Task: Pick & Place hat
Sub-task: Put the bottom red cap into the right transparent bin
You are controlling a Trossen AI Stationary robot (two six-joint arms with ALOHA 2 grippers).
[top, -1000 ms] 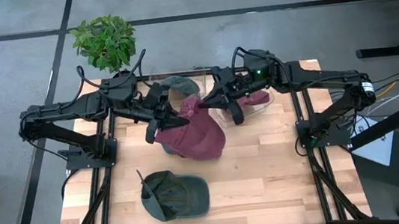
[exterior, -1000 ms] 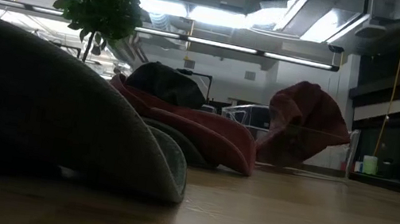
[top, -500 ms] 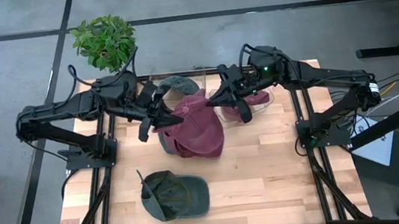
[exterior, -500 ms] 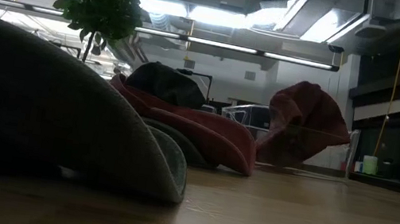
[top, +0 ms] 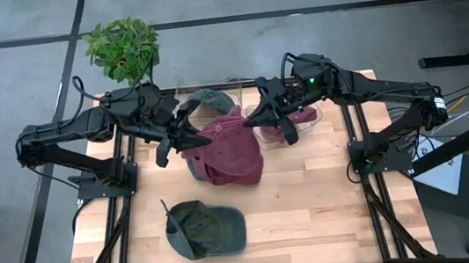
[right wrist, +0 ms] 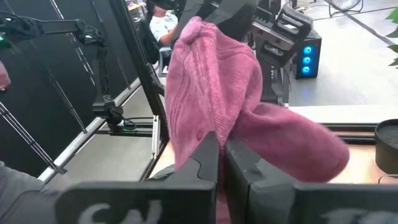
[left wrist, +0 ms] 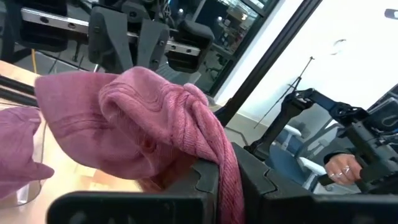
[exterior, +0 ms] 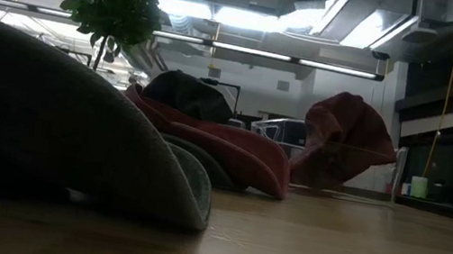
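The left gripper (top: 189,133) has its fingers (left wrist: 208,177) pressed together on a bunched fold of the maroon hat (top: 230,154), pinching its left edge; the fabric spills over the fingers in the left wrist view, so the fingertips are hidden. The right gripper (top: 253,117) likewise has its fingers (right wrist: 208,155) squeezed onto the hat's opposite, upper-right edge, with cloth rising above them and hiding the tips. Between the two grippers the hat hangs stretched over the rear middle of the wooden table (top: 314,211), its lower part drooping towards the boards; whether it touches them is hard to make out. A green cap (top: 203,229) lies apart near the front-left, filling the low view's foreground. Another dark hat (top: 210,99) sits behind, partly covered. A potted plant (top: 123,47) stands off the rear-left corner.
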